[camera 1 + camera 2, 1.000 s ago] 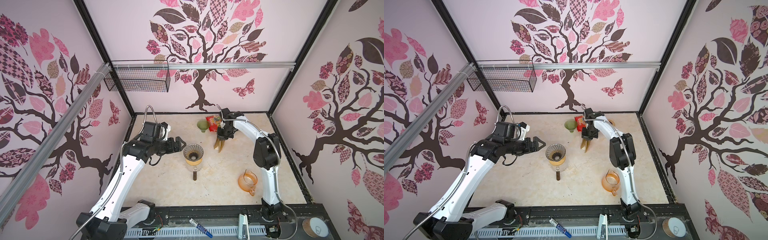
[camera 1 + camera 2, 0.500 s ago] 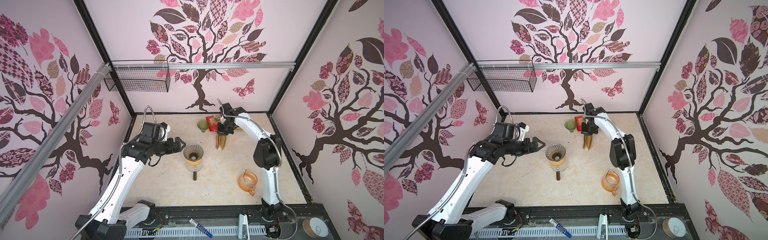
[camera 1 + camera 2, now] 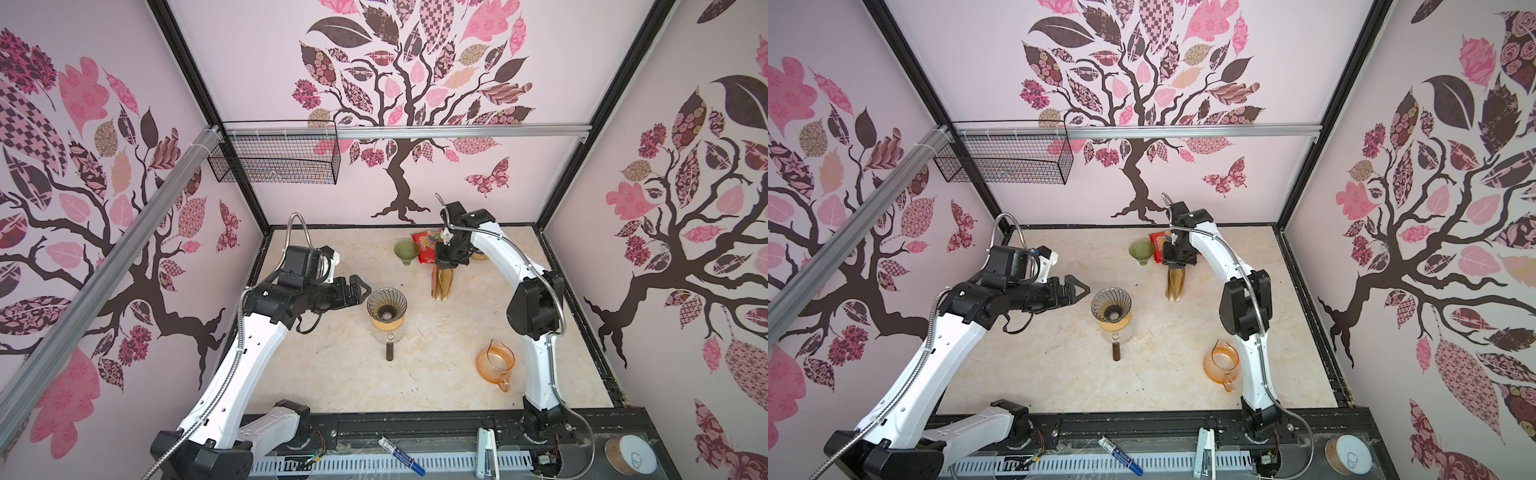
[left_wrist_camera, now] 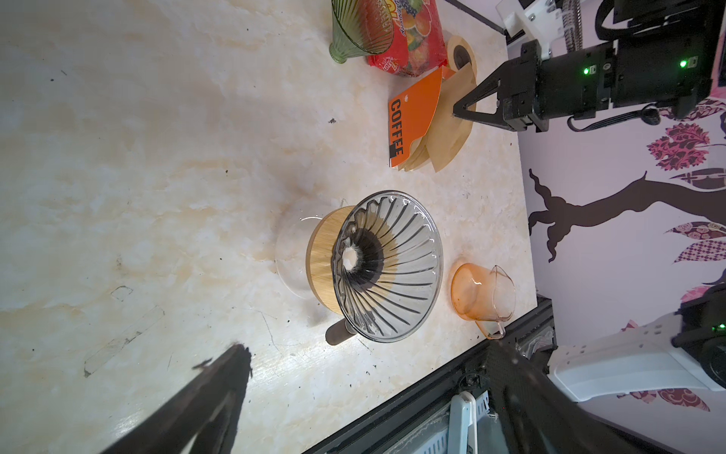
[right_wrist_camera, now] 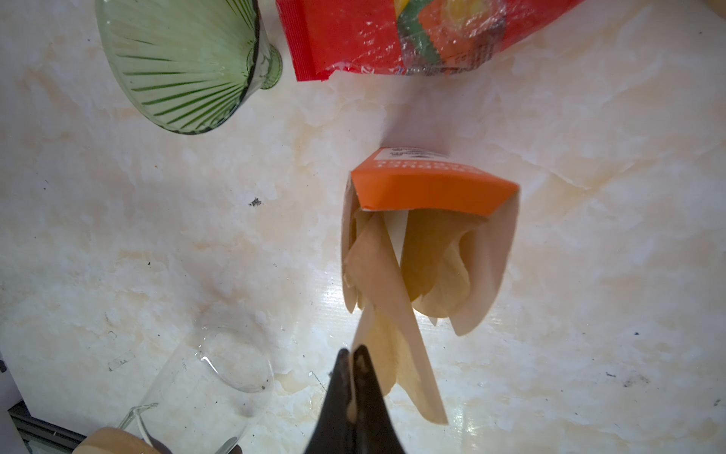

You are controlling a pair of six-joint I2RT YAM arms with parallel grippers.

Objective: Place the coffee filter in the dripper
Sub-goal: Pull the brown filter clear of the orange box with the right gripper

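The dripper (image 3: 386, 301) (image 3: 1111, 305) (image 4: 387, 267) is a ribbed smoky glass cone on a wooden collar, set on a clear glass server at mid-table. My left gripper (image 3: 365, 286) (image 3: 1084, 286) (image 4: 367, 348) hovers open just left of it, holding nothing. Behind and to the right, brown paper coffee filters (image 3: 442, 284) (image 3: 1175, 286) (image 4: 448, 118) fan out of an orange "COFFEE" sleeve (image 4: 412, 114) (image 5: 428, 192). My right gripper (image 3: 445, 266) (image 3: 1177, 267) (image 5: 352, 353) is above them, shut on the edge of one coffee filter (image 5: 396, 342) that still reaches into the sleeve.
A green glass cone (image 3: 405, 250) and a red snack bag (image 3: 424, 246) lie by the back wall, with a tape roll (image 4: 461, 55) beside them. An orange glass pitcher (image 3: 496, 361) stands front right near the right arm's base. A wire basket (image 3: 274, 162) hangs on the back left wall.
My right gripper has risen slightly and shifted toward the back wall, staying shut on the filter. The left arm has barely moved.
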